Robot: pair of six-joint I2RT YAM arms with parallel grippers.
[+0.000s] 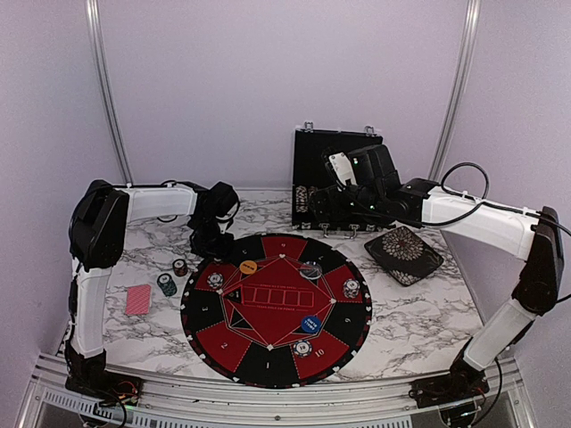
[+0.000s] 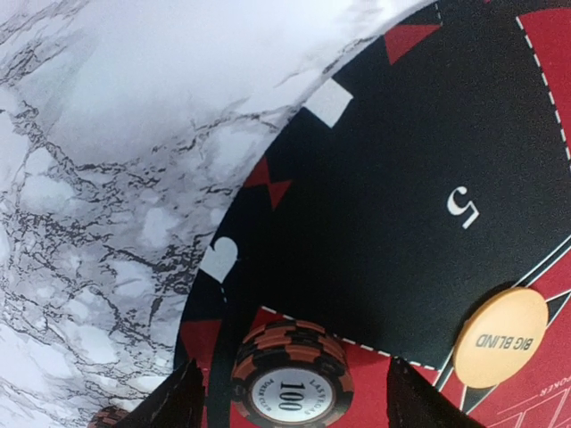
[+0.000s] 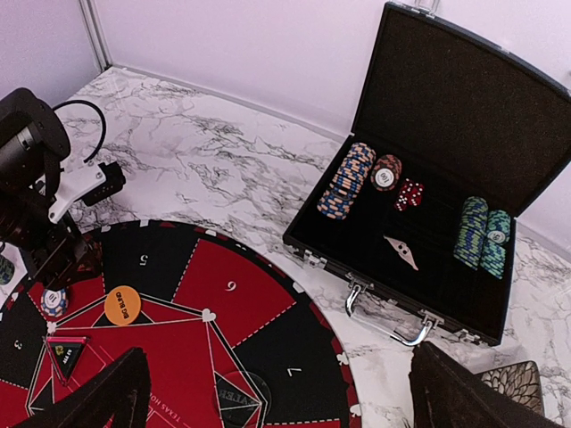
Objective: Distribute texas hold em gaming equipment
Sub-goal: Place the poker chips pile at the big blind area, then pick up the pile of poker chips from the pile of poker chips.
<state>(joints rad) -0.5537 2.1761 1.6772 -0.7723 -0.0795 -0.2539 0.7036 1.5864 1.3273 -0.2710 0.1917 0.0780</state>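
Orange-striped chip (image 2: 291,379) lies partly cut off below.

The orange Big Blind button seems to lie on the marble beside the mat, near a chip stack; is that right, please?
Not quite: the orange Big Blind button lies on the mat, near the chip stack, as the left wrist view shows.

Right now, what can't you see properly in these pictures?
Top view: the right arm covers most of the open case, hiding most of its contents.
Left wrist view: the bottom edge cuts off the chip stack, so its chips cannot be counted.
Right wrist view: the bottom edge cuts off most of the patterned dish.
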